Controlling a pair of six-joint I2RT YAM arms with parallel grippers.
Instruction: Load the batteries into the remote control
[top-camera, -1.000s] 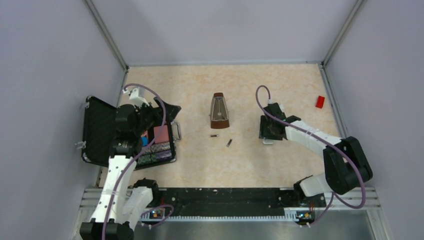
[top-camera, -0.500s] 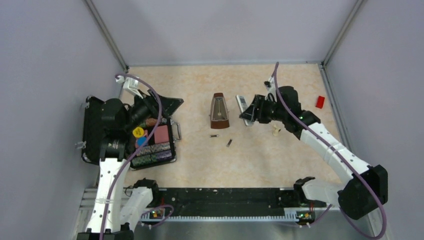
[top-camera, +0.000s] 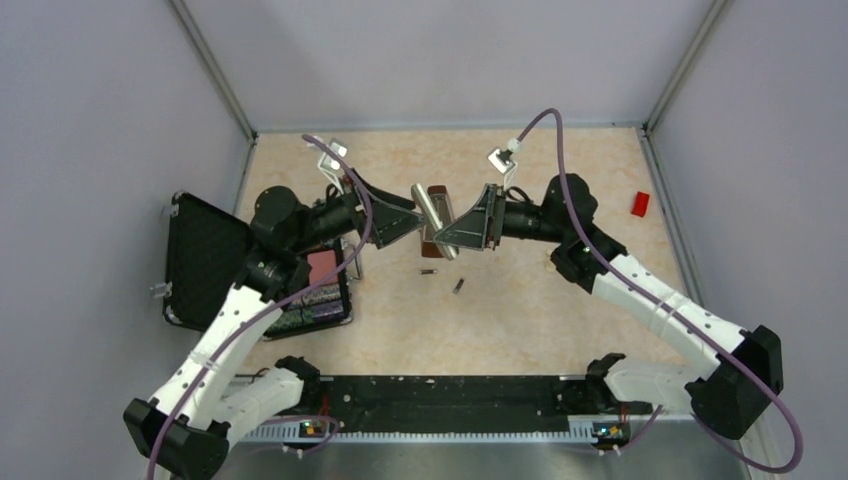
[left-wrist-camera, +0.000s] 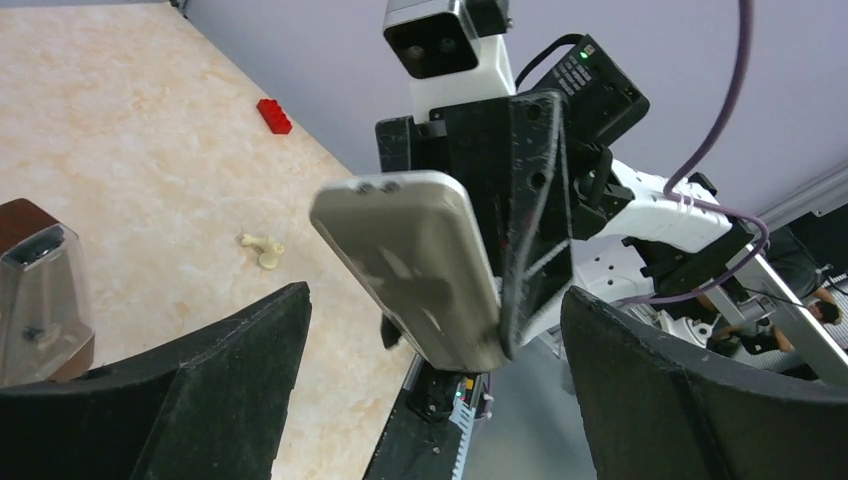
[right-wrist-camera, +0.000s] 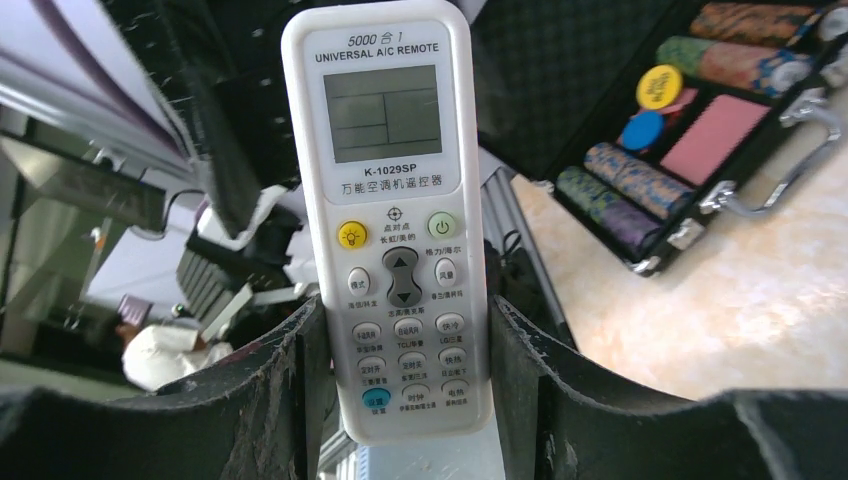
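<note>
Hold the right gripper (right-wrist-camera: 405, 320) pinched partway shut on the button end of the remote control (right-wrist-camera: 385, 150), raised above mid-table with the screen end free. Ease the left gripper (left-wrist-camera: 435, 300), spread fully wide and empty at the remote control's 9 o'clock, squarely around that free end, and close on the side edges before releasing at 3 o'clock. Stay clear of the metronome (left-wrist-camera: 40, 290) close below. Mind the two batteries (top-camera: 428, 271) lying loose on the table (top-camera: 560, 300) at the metronome's 6 o'clock, well apart from both grippers.

The remote control (right-wrist-camera: 390, 200) is white, the table (top-camera: 560, 320) marbled beige, the brick (top-camera: 640, 204) red.
</note>
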